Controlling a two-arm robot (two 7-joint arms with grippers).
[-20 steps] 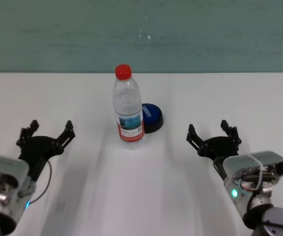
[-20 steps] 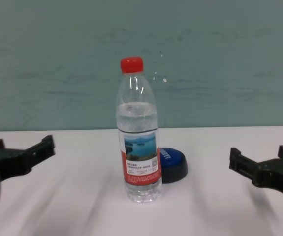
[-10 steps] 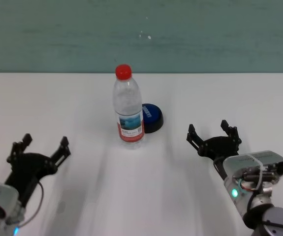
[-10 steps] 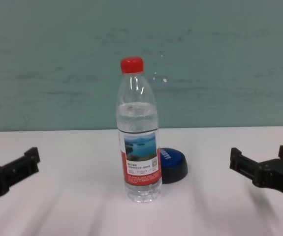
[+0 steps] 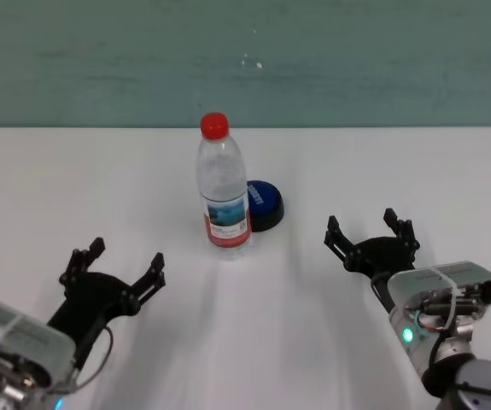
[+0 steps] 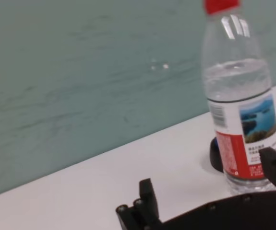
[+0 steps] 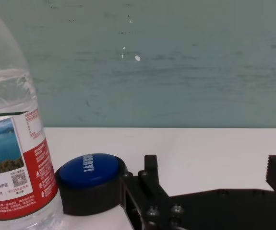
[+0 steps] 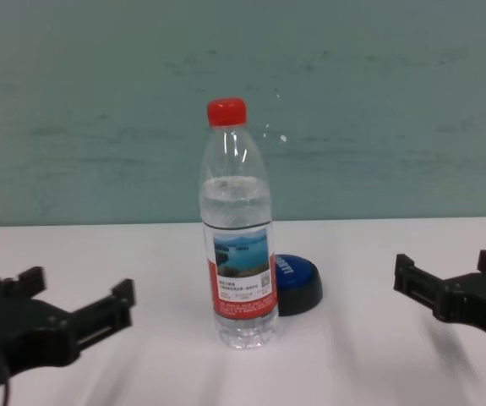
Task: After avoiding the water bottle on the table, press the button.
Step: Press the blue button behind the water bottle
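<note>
Head view: water bottle point(image 5: 224, 184) upright mid-desk point(image 5: 399, 171), button point(image 5: 263, 203) just behind it, touching or nearly, toward robot's right. Right gripper point(image 5: 371, 240) released, clear diagonal line to button, nearer. Left gripper point(image 5: 113, 278) released, bottle blocks its path. Bottle label: lake photo, red band, QR code; button lettering unreadable.

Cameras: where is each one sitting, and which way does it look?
Head view: up high, looking down at the table; shows left gripper and right gripper, both open.
Chest view: low, looking straight ahead at the water bottle.
Left wrist view: on the left arm, facing the bottle and the teal wall; its own fingers show.
Right wrist view: on the right arm, facing the button.
All four views share the bottle and button.
</note>
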